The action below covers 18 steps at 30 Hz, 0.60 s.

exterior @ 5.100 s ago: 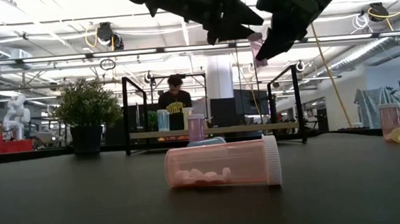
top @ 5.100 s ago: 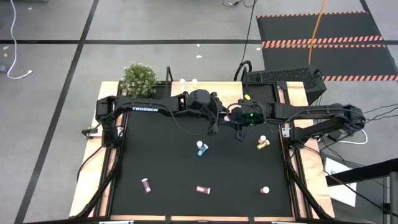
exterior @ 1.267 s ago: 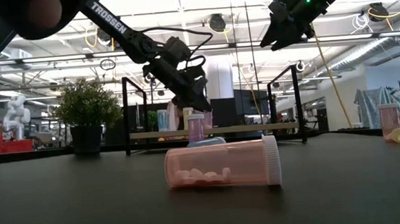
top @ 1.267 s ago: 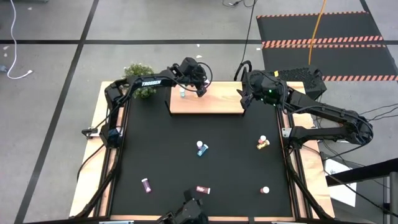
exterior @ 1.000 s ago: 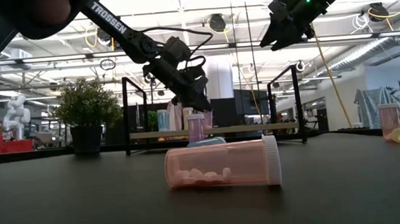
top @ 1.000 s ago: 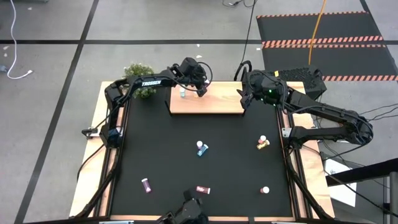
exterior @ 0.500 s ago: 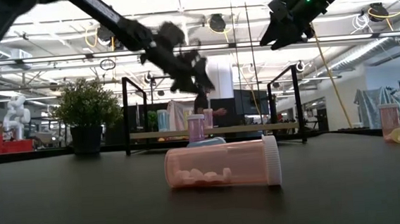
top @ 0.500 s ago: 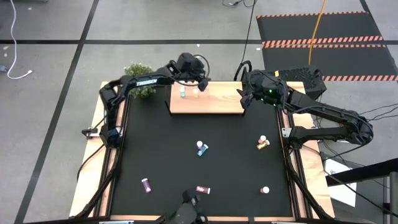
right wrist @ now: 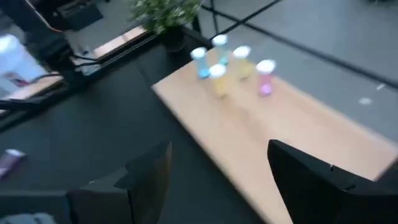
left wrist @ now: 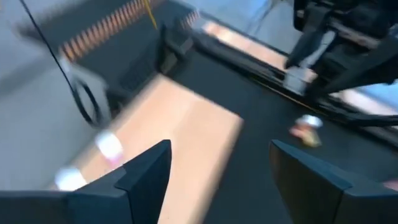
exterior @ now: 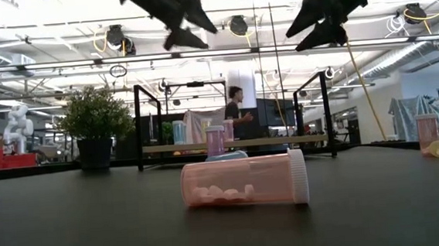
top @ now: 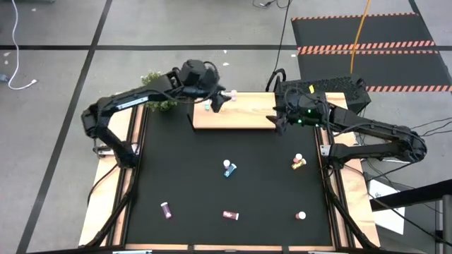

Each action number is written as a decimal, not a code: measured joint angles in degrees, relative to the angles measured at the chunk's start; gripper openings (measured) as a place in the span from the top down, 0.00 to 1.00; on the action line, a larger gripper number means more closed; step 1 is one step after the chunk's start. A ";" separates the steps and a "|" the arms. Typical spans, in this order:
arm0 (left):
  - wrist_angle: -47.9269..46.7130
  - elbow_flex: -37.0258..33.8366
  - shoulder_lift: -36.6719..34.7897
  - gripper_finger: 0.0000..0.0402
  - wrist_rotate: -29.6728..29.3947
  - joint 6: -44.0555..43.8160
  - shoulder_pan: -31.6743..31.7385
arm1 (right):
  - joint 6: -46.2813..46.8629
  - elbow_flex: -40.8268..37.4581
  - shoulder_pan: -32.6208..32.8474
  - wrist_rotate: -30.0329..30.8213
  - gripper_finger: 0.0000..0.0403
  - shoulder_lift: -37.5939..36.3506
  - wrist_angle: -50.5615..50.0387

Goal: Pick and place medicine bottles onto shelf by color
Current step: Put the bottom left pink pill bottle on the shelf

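Writing: none legible | both end effectors (left [top: 223, 98], right [top: 279, 121]) spread, empty

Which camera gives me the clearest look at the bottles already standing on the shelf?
The right wrist view: five bottles stand clustered at one end of the shelf, colours readable. The high view shows them partly under the left arm, the low view only distant and blocked, and the left wrist view shows only blurred caps.

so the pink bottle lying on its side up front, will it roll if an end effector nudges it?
Probably. The pink bottle lies on its side on the flat black table, so a sideways nudge would likely roll it. The white cap looks slightly wider than the body, so it may curve. The few pills visible inside suggest it's light and may skid.
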 joint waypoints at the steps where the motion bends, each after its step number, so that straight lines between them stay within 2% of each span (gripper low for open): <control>1: -2.93 0.00 -0.98 0.36 -0.01 -3.52 -0.88 | 1.26 0.00 1.53 0.07 0.37 -0.04 0.24; 7: -22.43 0.00 -4.42 0.42 -0.55 -17.81 -8.19 | 3.39 0.00 14.56 5.64 0.41 -0.04 1.66; 12: -43.06 -0.04 -6.12 0.48 -3.99 -27.03 -17.20 | 1.45 -0.02 25.53 12.52 0.44 2.16 4.63; 14: -49.60 -0.04 -7.10 0.50 -5.45 -29.69 -21.04 | 0.98 -0.02 28.39 13.53 0.45 4.21 8.07; 18: -55.78 -0.04 -8.58 0.54 -9.54 -33.98 -27.77 | 3.77 -0.02 32.29 13.53 0.47 10.28 15.35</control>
